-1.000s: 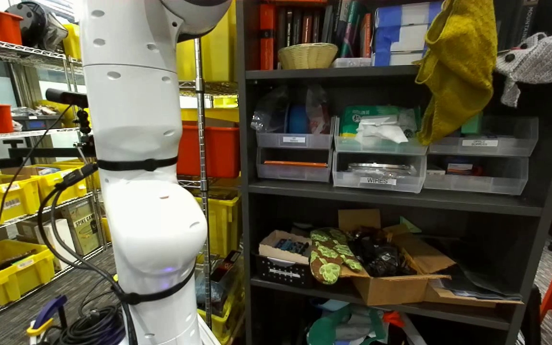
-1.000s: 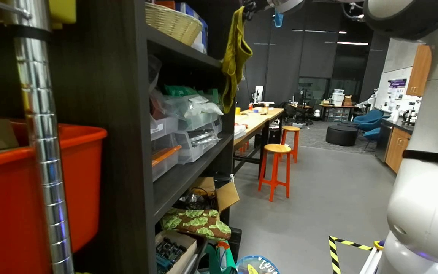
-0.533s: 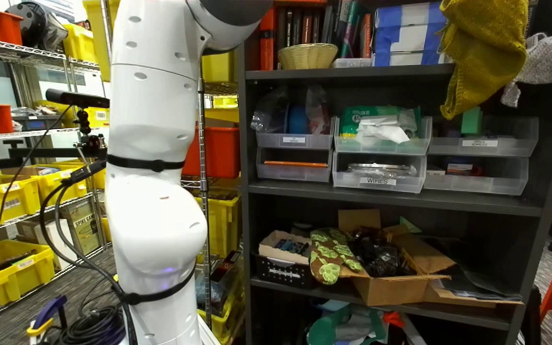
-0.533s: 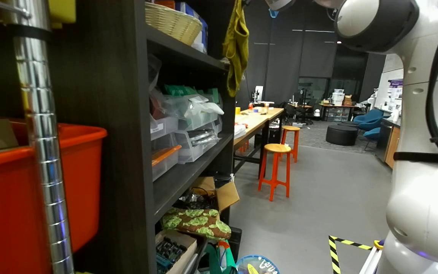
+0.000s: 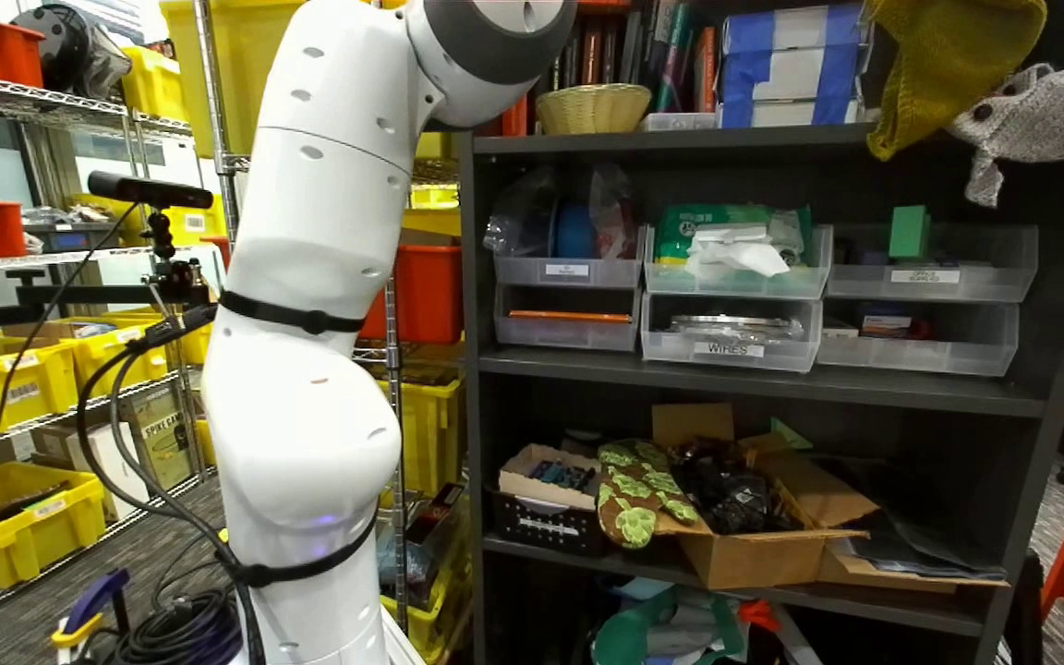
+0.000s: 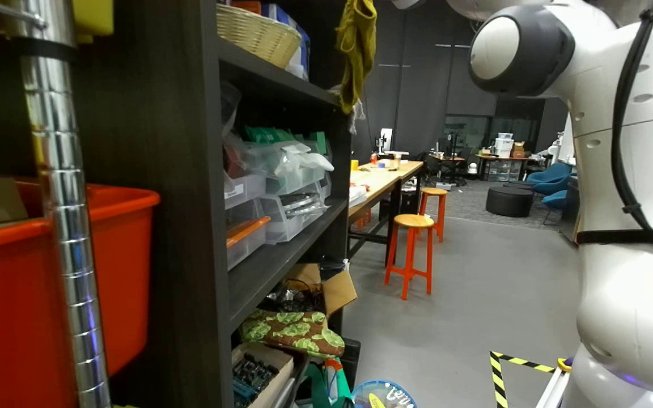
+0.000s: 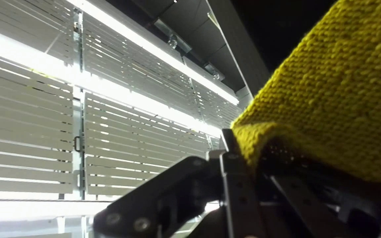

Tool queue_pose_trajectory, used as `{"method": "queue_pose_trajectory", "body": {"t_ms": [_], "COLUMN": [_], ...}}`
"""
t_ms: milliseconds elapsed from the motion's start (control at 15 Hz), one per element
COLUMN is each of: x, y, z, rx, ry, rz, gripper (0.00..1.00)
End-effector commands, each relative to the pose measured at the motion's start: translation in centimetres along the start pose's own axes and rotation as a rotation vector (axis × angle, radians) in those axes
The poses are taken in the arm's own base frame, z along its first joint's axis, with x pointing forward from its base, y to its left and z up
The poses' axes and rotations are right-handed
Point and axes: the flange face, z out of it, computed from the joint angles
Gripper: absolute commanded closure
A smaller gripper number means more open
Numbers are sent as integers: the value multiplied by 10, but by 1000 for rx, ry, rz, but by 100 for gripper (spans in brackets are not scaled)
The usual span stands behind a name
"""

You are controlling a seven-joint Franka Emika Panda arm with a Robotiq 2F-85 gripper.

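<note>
A mustard-yellow knitted cloth (image 7: pixel 342 92) fills the right of the wrist view. My gripper (image 7: pixel 248 158) is shut on its gathered edge; the dark left finger (image 7: pixel 240 195) shows plainly, while cloth and shadow partly cover the right one. In both exterior views the cloth (image 5: pixel 952 65) (image 6: pixel 356 56) hangs down from above the top edge, near the right end of the shelf unit. The gripper itself lies beyond the frame there. A grey crocheted piece with a dark round eye (image 5: pixel 1031 139) hangs just right of the cloth's lower part.
The dark shelf unit (image 5: pixel 763 383) carries clear bins (image 5: pixel 731 332), a wicker basket (image 5: pixel 593 109), a blue-and-white box (image 5: pixel 791 69) and an open cardboard box (image 5: pixel 763 559). A metal rack post (image 6: pixel 68 226) and red bin (image 6: pixel 117 272) stand near the camera. Stools (image 6: pixel 413 222) stand beyond.
The cloth has risen and shifted right in an exterior view, uncovering the bins behind it. The arm has leaned toward the shelf, and the gripper has left the frame at the top.
</note>
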Motion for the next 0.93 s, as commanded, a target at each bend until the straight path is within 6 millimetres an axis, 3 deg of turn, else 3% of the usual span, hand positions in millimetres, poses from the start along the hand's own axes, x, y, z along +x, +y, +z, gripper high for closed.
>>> {"method": "queue_pose_trajectory", "body": {"t_ms": [0, 400, 867], "x": [15, 27, 21], "y": [8, 0, -26], "z": [-3, -1, 17], "rx": [-108, -142, -59], "ry": [46, 98, 103], "rz": [35, 109, 212], "gripper": [99, 99, 99]}}
